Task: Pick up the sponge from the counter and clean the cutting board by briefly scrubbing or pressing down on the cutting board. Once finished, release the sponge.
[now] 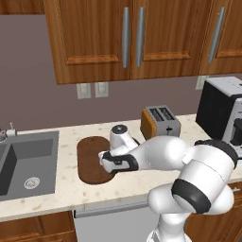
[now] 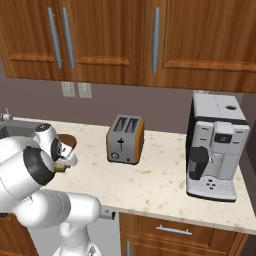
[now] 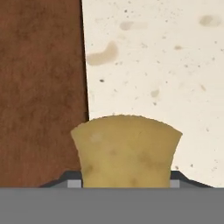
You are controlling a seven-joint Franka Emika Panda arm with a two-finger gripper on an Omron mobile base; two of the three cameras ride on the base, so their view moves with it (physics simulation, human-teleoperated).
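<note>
Gripper (image 3: 126,186) closed on the yellow-tan sponge (image 3: 126,151), held over the right edge of the dark wooden cutting board (image 3: 41,92), speckled beige counter (image 3: 157,57) beside it

Bare worktop (image 2: 160,180) lies open between cutting board (image 1: 90,158) and toaster (image 1: 160,121); the coffee machine (image 2: 215,147) blocks the far right; the sink (image 1: 28,163) drops away left; cabinets (image 1: 127,38) hang overhead.
</note>
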